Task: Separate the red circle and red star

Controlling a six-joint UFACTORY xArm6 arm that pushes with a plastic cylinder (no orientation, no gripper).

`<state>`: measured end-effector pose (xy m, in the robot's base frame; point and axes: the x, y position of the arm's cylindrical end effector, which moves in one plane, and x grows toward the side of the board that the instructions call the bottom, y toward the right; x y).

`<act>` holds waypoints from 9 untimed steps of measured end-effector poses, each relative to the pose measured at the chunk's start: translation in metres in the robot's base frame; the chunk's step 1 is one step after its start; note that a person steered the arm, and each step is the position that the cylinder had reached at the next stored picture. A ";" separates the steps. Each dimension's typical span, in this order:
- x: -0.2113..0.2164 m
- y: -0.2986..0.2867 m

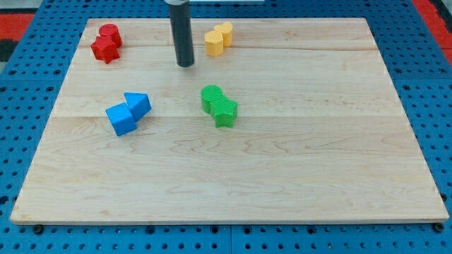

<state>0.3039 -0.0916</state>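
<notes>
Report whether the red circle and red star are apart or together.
Together. The red circle sits pressed against the red star at the board's top left, no gap visible. My tip is to their right, touching neither.

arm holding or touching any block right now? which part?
Nothing is held. My tip rests on bare board, touching no block: the red circle and red star sit together to the view's left of it.
</notes>
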 end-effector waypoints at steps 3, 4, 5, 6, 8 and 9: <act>-0.090 -0.096; -0.092 -0.115; -0.068 -0.122; -0.035 -0.134; -0.045 -0.133; -0.027 -0.142</act>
<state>0.2769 -0.2341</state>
